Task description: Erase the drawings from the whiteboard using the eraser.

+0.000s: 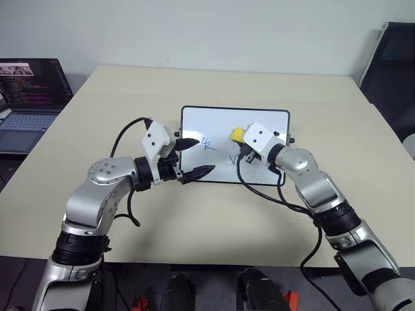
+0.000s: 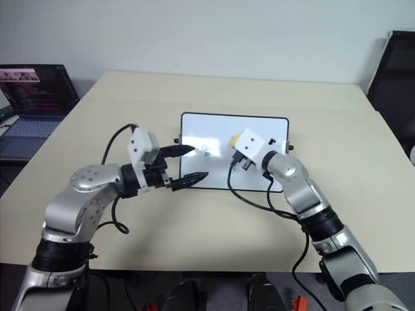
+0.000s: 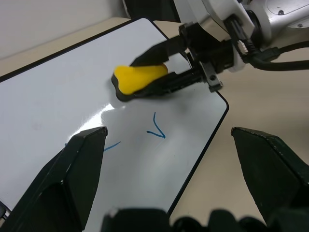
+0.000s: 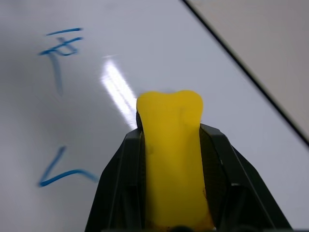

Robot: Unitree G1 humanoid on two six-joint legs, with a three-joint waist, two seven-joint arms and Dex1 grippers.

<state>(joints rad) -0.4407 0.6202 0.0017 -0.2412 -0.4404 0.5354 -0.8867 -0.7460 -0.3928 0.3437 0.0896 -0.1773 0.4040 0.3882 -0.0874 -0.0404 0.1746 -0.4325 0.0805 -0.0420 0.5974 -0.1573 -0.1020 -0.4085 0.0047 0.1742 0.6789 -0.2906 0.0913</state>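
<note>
- Your right pincer [image 1: 241,144] is clamped tight on the eraser [image 1: 237,134], held over the whiteboard's [image 1: 220,123] right half.
- Your left pincer [image 1: 196,157] gapes wide with nothing in it, at the whiteboard's left edge.
- Drawings [image 1: 208,144] sit mid-board, left of the eraser.
- Whiteboard lies flat on the surface [image 1: 194,84].

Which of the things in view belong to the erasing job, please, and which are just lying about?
Belonging to the job:
- whiteboard
- blue drawings
- yellow eraser, clamped in the right gripper

Just lying about:
- laptop, open at the table's far left
- black chair, beyond the table's right edge
</note>
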